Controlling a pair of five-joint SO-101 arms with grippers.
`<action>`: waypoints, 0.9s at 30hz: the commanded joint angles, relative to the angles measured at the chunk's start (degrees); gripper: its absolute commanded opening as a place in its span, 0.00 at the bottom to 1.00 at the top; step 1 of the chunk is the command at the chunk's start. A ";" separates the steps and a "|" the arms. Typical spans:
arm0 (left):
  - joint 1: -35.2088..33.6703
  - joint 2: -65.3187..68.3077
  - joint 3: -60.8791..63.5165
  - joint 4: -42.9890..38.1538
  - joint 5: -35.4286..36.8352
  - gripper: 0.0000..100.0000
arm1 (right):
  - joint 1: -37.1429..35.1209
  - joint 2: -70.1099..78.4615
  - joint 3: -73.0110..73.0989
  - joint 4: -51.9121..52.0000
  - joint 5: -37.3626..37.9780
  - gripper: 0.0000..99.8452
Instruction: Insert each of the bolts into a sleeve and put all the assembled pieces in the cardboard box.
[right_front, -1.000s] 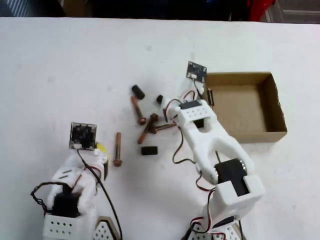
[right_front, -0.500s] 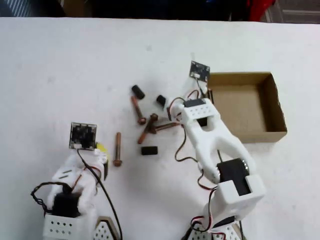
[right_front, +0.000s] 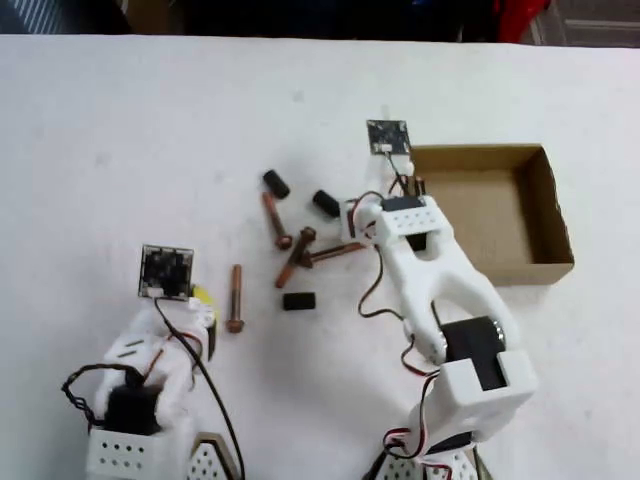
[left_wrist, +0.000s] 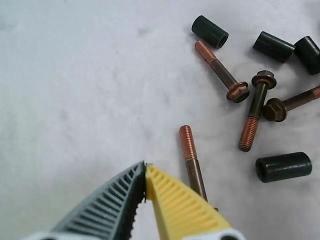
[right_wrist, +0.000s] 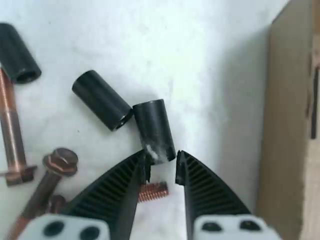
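Note:
Several copper bolts (right_front: 295, 257) and black sleeves (right_front: 276, 184) lie loose in the middle of the table. My right gripper (right_wrist: 161, 167) is open a little. Its black fingertips (right_wrist: 142, 165) straddle the near end of one sleeve (right_wrist: 154, 131) that lies on the table beside the cardboard box (right_wrist: 295, 125). A second sleeve (right_wrist: 101, 100) lies touching it. My left gripper (left_wrist: 145, 176) is shut on nothing, with grey and yellow fingers pressed together, just short of a lone bolt (left_wrist: 192, 162). In the high view the left gripper (right_front: 200, 298) stays near its base and the box (right_front: 548, 215) stands on the right.
Another sleeve (right_front: 298, 300) lies alone near the front of the pile, close to the lone bolt (right_front: 235, 298). A bolt's threaded end (right_wrist: 152, 191) shows under the right fingers. The right arm (right_front: 430, 270) stretches along the box's left side. The white table (right_front: 150, 120) is bare at far left.
The right arm has swung slightly toward the box, uncovering more of the sleeve left of its wrist. The left arm has not moved.

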 joint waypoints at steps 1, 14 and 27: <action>-0.40 -0.48 0.70 -1.32 -0.35 0.02 | 1.19 -0.57 -0.09 1.80 8.97 0.07; -0.40 -0.48 2.02 -3.08 -0.35 0.02 | 3.47 -0.66 -3.96 1.80 26.02 0.07; -0.40 -0.48 2.11 -3.08 -0.35 0.02 | 1.63 -10.86 -5.71 4.70 35.87 0.07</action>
